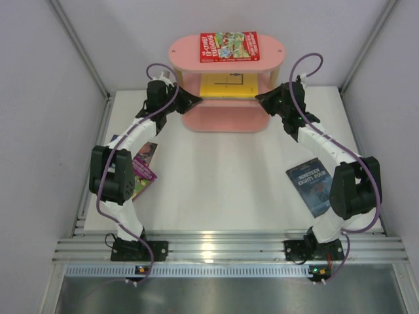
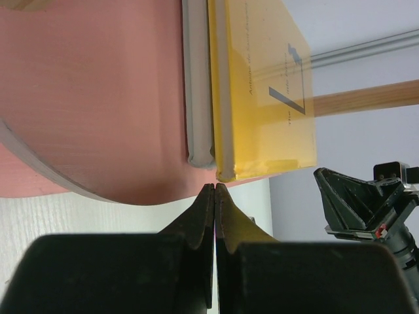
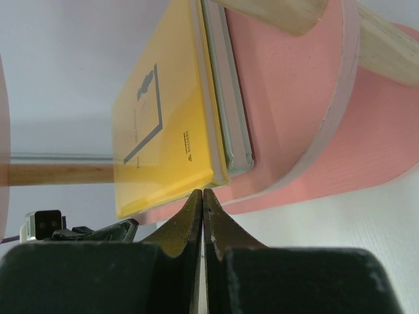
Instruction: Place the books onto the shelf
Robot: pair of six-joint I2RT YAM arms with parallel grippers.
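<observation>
The pink shelf [image 1: 226, 118] stands at the back middle. A red book [image 1: 229, 47] lies on its top board. On the middle tier a yellow book [image 1: 227, 84] rests on a pale grey-green book [image 2: 198, 85]. My left gripper [image 1: 196, 100] is shut and empty, its tips [image 2: 215, 187] right at the yellow book's [image 2: 262, 91] near corner. On the other side my right gripper [image 1: 260, 98] is also shut and empty, its tips [image 3: 202, 192] just under the yellow book's [image 3: 163, 124] edge, beside the grey-green one [image 3: 232, 111]. A navy book [image 1: 314, 185] lies on the table at right, a purple book [image 1: 143, 169] at left.
Wooden posts [image 3: 275, 13] hold the pink boards [image 2: 98, 98]. A blue corner [image 1: 114, 139] shows under the left arm by the purple book. Grey walls close in the table on both sides and behind. Each wrist view shows the other gripper [image 2: 366, 203] across the shelf.
</observation>
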